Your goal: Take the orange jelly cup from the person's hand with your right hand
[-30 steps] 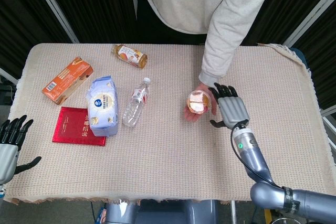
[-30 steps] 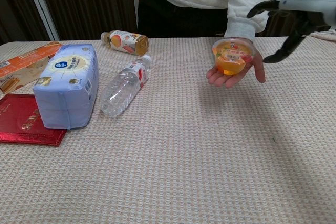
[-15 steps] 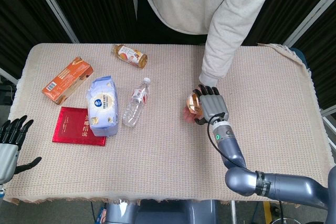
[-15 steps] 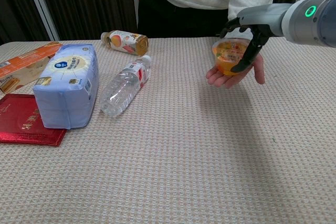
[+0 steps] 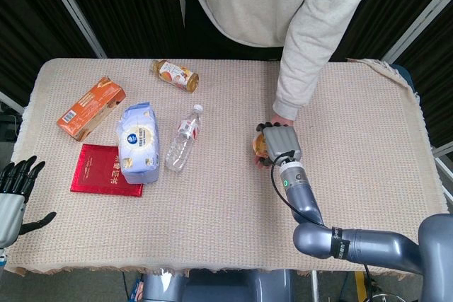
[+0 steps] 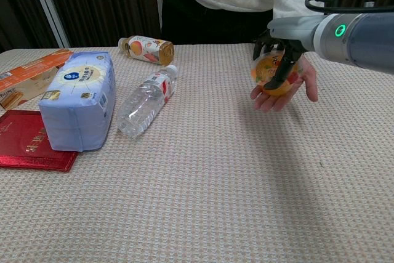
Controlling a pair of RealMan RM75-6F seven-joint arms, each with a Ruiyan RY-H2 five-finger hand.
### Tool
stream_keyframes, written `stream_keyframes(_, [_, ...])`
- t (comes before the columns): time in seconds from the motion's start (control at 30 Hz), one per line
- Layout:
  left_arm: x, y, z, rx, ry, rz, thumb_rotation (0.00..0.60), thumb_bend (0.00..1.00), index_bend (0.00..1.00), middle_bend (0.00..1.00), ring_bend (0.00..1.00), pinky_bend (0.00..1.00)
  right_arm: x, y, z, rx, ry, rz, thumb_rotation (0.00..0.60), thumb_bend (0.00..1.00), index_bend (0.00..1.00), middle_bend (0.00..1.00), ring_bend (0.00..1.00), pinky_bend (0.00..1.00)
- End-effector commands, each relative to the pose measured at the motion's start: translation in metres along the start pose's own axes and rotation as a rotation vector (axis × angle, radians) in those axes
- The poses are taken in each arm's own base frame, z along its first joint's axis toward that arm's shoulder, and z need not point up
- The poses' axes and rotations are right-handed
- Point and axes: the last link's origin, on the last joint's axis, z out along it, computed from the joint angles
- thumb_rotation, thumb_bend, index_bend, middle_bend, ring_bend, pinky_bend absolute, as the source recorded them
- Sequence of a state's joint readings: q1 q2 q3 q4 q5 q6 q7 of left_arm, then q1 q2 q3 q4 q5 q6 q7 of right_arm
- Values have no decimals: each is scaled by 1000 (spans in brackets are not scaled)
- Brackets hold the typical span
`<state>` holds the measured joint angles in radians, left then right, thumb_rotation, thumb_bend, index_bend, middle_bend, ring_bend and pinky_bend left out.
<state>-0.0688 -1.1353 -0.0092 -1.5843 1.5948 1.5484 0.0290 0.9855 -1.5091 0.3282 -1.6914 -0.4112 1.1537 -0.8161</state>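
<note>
The right hand (image 6: 278,50) wraps its fingers around the jelly cup (image 6: 271,73), which rests on the person's palm (image 6: 289,87) at the bench's two o'clock; the left hand (image 5: 13,187) hangs spread wide, holding nothing.

I can read almost nothing here. The blue-white packet (image 6: 78,100) carries a round dark-blue emblem with a line of print beside it, too small for me to make out. The red booklet (image 5: 105,170) has gold characters near its edge, unreadable at this size. The orange box (image 5: 90,107) and the amber bottle (image 6: 146,48) both bear printed labels, and the water bottle (image 6: 146,100) a wrap with a red patch, but no word on any of them is legible to me.
</note>
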Motion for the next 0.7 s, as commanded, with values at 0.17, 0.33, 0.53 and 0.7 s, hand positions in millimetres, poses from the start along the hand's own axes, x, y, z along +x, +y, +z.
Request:
stream_keyframes(0.17, [-1,0,0,2,-5,-3,600,81,0,0,0,0,7,-5,-10,81,149,67,600,325,707,621,542,628])
stream_keyframes(0.33, [-1,0,0,2,2,4,600,82,0,0,0,0,18,2,-29,104,177,72,600,324,708,621,542,629])
stream_keyframes(0.53, [-1,1,-1,3,8,12,600,81,0,0,0,0,27,25,-61,95,194,75,600,325,708,621,542,628])
stream_keyframes(0.7, [-1,2,-1,-4,17,23,600,82,0,0,0,0,19,66,-100,57,153,48,600,325,707,621,542,628])
